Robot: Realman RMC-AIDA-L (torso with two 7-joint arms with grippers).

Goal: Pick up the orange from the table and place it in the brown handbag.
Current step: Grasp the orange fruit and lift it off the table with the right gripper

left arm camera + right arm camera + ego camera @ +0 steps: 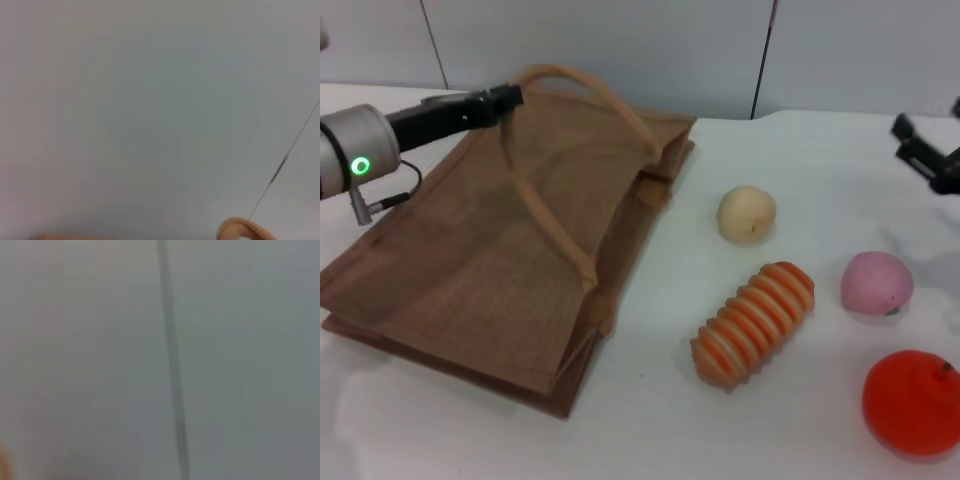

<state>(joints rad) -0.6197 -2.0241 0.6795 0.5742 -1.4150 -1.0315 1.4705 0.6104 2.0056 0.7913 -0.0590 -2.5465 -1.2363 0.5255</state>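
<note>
The orange [912, 401] rests on the white table [650, 410] at the near right, with nothing touching it. The brown handbag [490, 250] lies flat on the left half of the table. One of its handles [610, 100] is lifted in an arc above the bag, and my left gripper [510, 98] is shut on the end of it; a bit of that handle [245, 229] shows in the left wrist view. My right gripper [912, 140] hovers open at the far right edge, well behind the orange. The right wrist view shows only a blank wall.
Between bag and orange lie a ribbed orange-and-cream oblong item [755, 322], a pale pink round fruit [876, 283] and a cream-coloured round fruit [746, 214]. The bag's second handle [545, 215] lies flat on its upper face. A grey panelled wall [650, 45] stands behind the table.
</note>
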